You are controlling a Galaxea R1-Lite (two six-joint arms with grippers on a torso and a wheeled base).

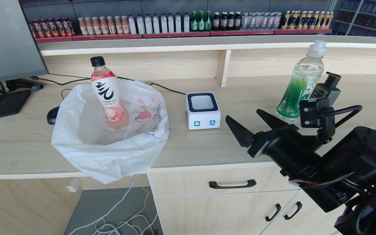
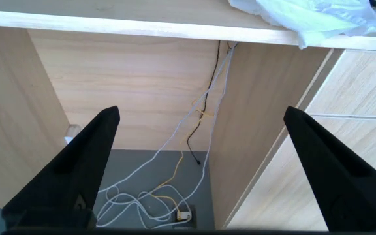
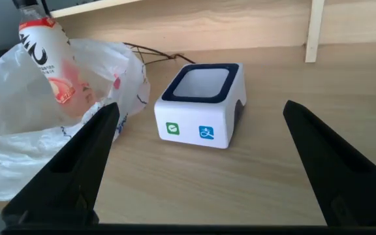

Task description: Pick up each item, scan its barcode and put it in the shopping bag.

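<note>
Out on the pale wood-grain counter (image 1: 204, 148): a thin, crinkly white plastic shopping bag (image 1: 86, 143), mouth slumped wide, sagging a little over the front edge. Inside it, leaning, a clear plastic bottle of pink drink (image 1: 108, 94) with a black cap and a red-and-white label. Just beside the bag, a small boxy white scanner (image 1: 203, 110), rounded corners, dark blue frame round its top window. Farther right, standing upright on the counter, a ribbed, clear green-labelled bottle (image 1: 300, 83) with a pale cap, not yet bagged. Tucked close behind it, a small dark bottle (image 1: 328, 87). Between scanner and green-labelled bottle, nearer the front edge, the right gripper (image 1: 242, 115), black wedge-shaped fingers spread wide, holding nothing. In front of the counter, above the level of its top, the left gripper (image 2: 201, 112), jaws wide as well and empty, facing a recess with loose white and yellow cables (image 2: 155, 196) on a grey floor.
</note>
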